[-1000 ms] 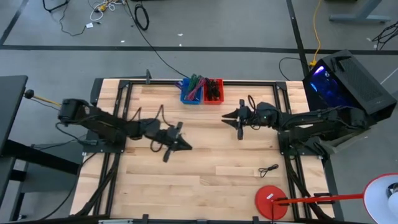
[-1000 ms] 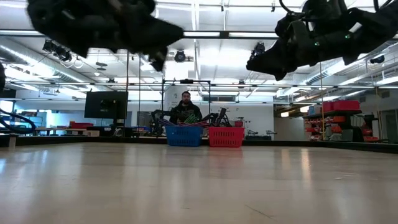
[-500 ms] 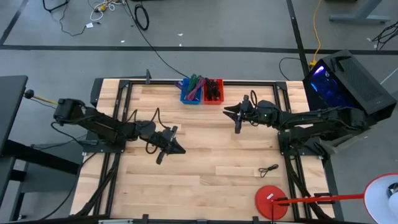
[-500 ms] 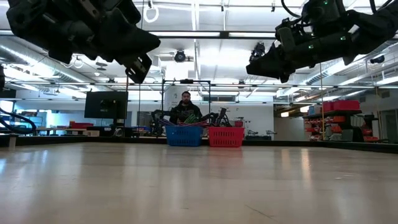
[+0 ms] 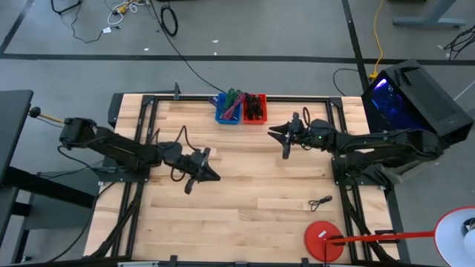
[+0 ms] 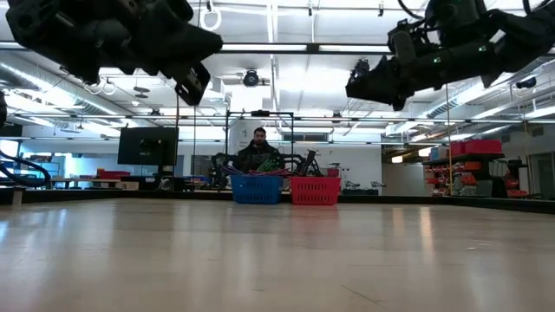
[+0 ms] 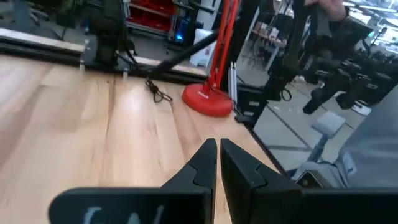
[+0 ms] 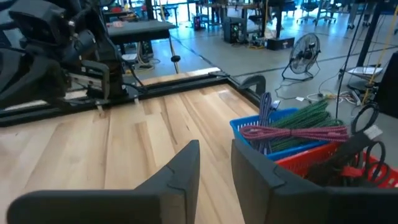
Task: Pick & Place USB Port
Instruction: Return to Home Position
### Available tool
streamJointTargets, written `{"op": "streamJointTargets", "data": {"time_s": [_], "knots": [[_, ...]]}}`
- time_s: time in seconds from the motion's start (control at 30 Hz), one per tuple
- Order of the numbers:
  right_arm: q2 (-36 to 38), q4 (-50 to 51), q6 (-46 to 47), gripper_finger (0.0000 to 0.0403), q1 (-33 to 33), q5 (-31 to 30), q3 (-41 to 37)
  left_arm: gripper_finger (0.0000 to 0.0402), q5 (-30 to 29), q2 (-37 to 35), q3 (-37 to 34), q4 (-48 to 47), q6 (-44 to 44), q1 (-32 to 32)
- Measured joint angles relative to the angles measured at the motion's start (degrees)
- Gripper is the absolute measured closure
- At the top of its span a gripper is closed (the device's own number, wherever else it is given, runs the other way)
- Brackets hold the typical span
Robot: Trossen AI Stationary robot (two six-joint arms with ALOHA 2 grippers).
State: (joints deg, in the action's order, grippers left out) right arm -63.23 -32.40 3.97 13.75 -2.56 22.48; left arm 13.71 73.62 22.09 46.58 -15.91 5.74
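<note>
The return-to-home step was in hand. The charger cables [image 8: 292,129] lay in the red bin. The left gripper [image 7: 216,145] hung above mid-table, fingers almost together and empty. The right gripper [image 8: 214,149] stood narrowly parted, apparently empty. The next move called for folding both arms back.

A red round base [image 5: 324,239] is being carried by the wooden table [image 5: 245,185] near its right-hand front corner, and a red pole is being held out from it past the table's edge towards a white lamp head [image 5: 458,230]. A dark computer case [image 5: 415,93], lit blue-purple on one side, is being kept on the floor just beside the table's right rear corner. In the room beyond, a person [image 6: 258,147], a dark monitor [image 6: 148,146] and a floor fan [image 8: 303,48] are being shown.
</note>
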Motion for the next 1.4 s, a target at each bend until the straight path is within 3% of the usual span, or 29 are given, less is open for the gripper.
{"op": "streamJointTargets", "data": {"time_s": [0.33,0.73,1.0,1.4], "knots": [[15.4,0.4,0.0,0.0308,-0.2,0.7,-1.5,0.0378,0.0,-13.0,0.0,0.2,0.0,0.0],[36.4,-11.2,0.0,0.0308,-0.4,0.4,-21.0,0.0378,0.0,-24.5,0.0,0.1,0.0,-0.1],[46.3,8.5,0.0,0.0308,-0.5,0.5,-21.3,0.0378,0.1,-29.4,0.0,0.2,0.0,-0.4],[63.3,18.2,0.0,0.0308,-0.5,0.4,-21.3,0.0378,0.1,-37.2,0.0,0.0,0.0,-6.4]]}}
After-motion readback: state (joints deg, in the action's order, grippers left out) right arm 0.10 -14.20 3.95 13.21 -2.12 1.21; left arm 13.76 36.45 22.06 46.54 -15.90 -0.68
